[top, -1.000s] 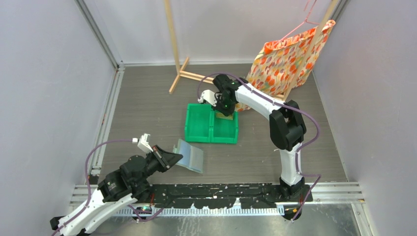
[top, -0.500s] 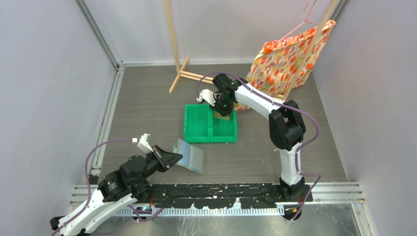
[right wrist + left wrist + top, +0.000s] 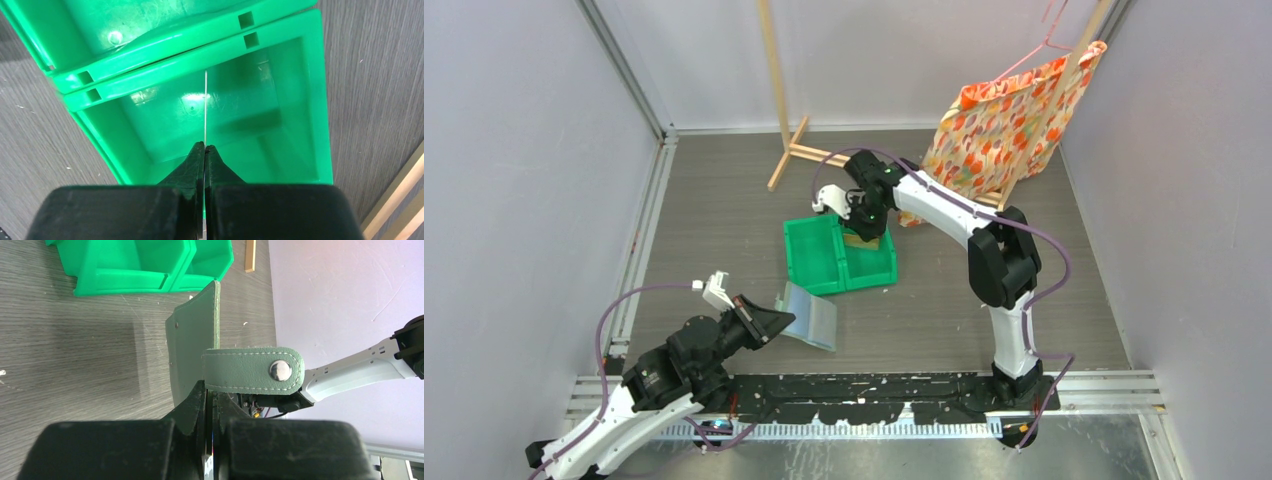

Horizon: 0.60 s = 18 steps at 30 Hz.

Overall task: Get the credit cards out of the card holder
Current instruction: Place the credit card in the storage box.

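the left gripper (image 3: 780,320) sat low at the near left of the bench (image 3: 724,220), clenched on one edge of the card holder (image 3: 814,320). the holder stood open and tilted, its pale blue-grey inside turned up toward the overhead camera, with its far edge close to the green bin (image 3: 844,284) but apart from it. from the left wrist, the gripper (image 3: 210,390) had its two black fingers pressed tight together on the grey-green leather. one panel of the card holder (image 3: 192,345) rose on edge above them. the closing strap (image 3: 240,369) stuck out to the right with its metal snap (image 3: 280,371) facing the camera. the green bin (image 3: 125,286) lay beyond on the wood-grain bench.

the right arm reached across to the bin, its gripper (image 3: 862,228) pointing down over the right-hand compartment and pinching a tan credit card (image 3: 865,241). in the right wrist view the gripper (image 3: 205,146) was shut on that credit card (image 3: 205,100), which showed only as a thin pale line seen edge-on, hanging inside the compartment's walls (image 3: 321,100). whether the card's lower edge touched the bin floor could not be told. no card was visible in the holder's slots from these views.

behind the bin stood a wooden rack (image 3: 776,80) and a floral cloth (image 3: 1009,110) hung on a hanger at the far right.
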Each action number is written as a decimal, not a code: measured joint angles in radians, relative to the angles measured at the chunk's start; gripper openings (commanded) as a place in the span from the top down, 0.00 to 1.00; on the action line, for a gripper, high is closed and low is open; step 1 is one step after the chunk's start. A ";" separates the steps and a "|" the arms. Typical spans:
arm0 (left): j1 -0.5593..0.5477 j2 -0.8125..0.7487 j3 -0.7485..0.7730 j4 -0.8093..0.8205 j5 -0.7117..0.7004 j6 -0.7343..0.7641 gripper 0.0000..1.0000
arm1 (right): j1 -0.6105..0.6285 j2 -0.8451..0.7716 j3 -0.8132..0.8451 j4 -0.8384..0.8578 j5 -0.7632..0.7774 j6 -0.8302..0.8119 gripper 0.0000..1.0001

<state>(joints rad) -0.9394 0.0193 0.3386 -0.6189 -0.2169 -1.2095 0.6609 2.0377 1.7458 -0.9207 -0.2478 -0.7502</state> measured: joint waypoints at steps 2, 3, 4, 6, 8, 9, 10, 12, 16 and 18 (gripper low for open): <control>0.000 0.000 0.000 0.000 0.000 0.003 1.00 | 0.004 0.000 -0.010 0.009 0.022 -0.002 0.99; 0.000 0.000 0.000 0.000 0.000 0.005 0.99 | 0.005 0.000 -0.016 0.012 0.033 -0.005 0.99; 0.000 0.000 0.000 0.000 0.000 0.007 0.99 | 0.005 0.000 -0.026 0.019 0.047 -0.008 0.99; 0.000 0.000 0.000 0.000 0.000 0.010 0.99 | 0.005 0.000 -0.037 0.027 0.072 -0.018 0.99; 0.000 0.000 0.000 0.000 0.000 0.010 0.99 | 0.003 0.000 -0.039 0.036 0.085 -0.033 0.99; 0.000 0.000 0.000 0.000 0.000 0.010 0.99 | 0.003 0.000 -0.039 0.044 0.093 -0.042 0.99; 0.000 0.000 0.000 0.000 0.000 0.010 0.99 | 0.003 0.000 -0.039 0.051 0.101 -0.051 0.99; 0.000 0.000 0.000 0.000 0.000 0.010 0.99 | 0.003 0.001 -0.039 0.059 0.114 -0.064 0.99; 0.000 0.000 0.004 -0.002 0.000 0.010 0.99 | 0.003 0.014 -0.031 0.074 0.131 -0.087 0.99; 0.000 0.000 0.005 -0.003 -0.002 0.010 0.99 | 0.003 0.026 -0.031 0.079 0.132 -0.090 0.99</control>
<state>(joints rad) -0.9394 0.0193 0.3439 -0.6220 -0.2188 -1.1995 0.6636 2.0632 1.7149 -0.8417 -0.1162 -0.8406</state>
